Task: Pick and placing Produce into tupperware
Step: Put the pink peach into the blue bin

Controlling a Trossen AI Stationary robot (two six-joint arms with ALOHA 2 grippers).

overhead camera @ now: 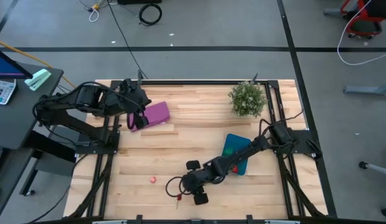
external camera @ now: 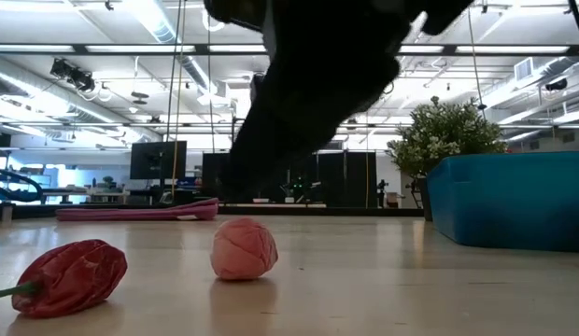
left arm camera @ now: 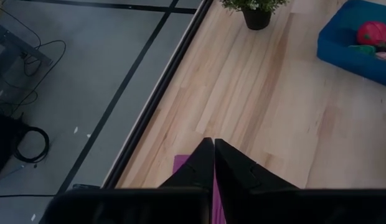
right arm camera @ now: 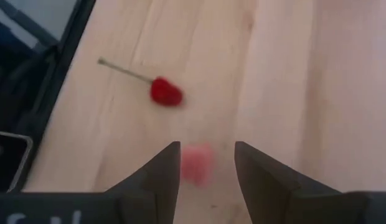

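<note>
A pink ball-shaped toy (overhead camera: pixel 153 180) (external camera: pixel 244 248) and a red toy with a thin stem (right arm camera: pixel 166 91) (external camera: pixel 70 277) lie on the wood near the table's near edge. The teal tupperware (overhead camera: pixel 236 153) (external camera: pixel 514 201) sits right of centre and holds red, green and pink pieces (left arm camera: pixel 371 34). My right gripper (overhead camera: pixel 184 185) (right arm camera: pixel 207 149) hangs open over the near side. The pink toy (right arm camera: pixel 196 163) shows blurred in the gap between its fingers, below them and apart. My left gripper (overhead camera: pixel 138 121) (left arm camera: pixel 214 144) is shut above the flat purple object (overhead camera: pixel 157 114).
A bushy potted plant (overhead camera: pixel 247 98) (external camera: pixel 444 131) stands at the far right of the table. The purple object (external camera: pixel 140 211) lies far left. Bare wood stretches between the tupperware and the toys. The table's near edge (right arm camera: pixel 50 112) runs close beside the red toy.
</note>
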